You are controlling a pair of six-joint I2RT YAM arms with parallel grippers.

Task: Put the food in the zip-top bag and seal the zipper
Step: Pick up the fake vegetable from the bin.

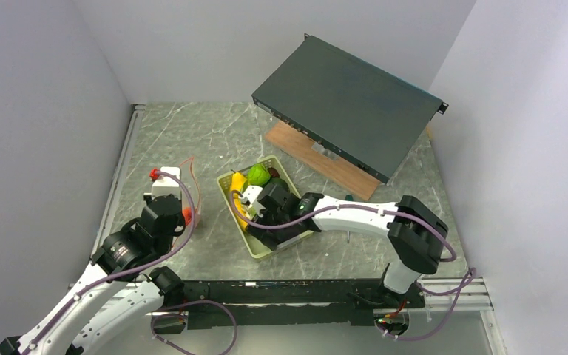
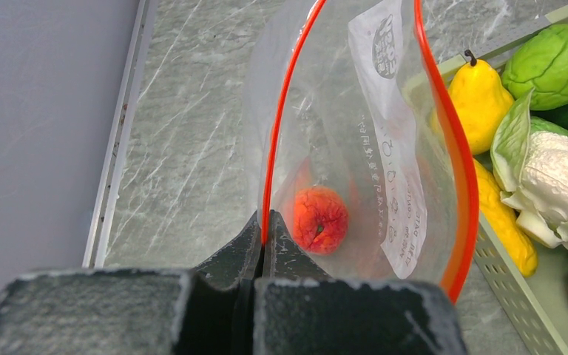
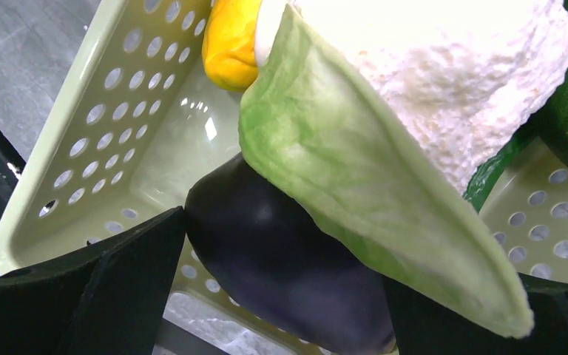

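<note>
Clear floppy zip-top bag (image 2: pixel 355 111): mouth open, just beside the pale green perforated plastic basket (image 3: pixel 81 148), one orange toy peach (image 2: pixel 319 220) inside. My left claw (image 2: pixel 264 248) is clenched on its red-orange zipper strip (image 2: pixel 285 111). My right claw (image 3: pixel 285 281), spread wide, straddles the dark purple toy eggplant (image 3: pixel 266 244) in the basket.

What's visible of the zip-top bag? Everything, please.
The zip-top bag is clear, floppy plastic with a red-orange zipper round its mouth and a white printed panel on one wall. The mouth gapes open, unsealed, facing the left wrist camera. The left gripper is shut on the near rim, pinching the strip. One orange peach lies at the bottom. The pale green basket sits just to its right; whether they touch can't be told.
</note>
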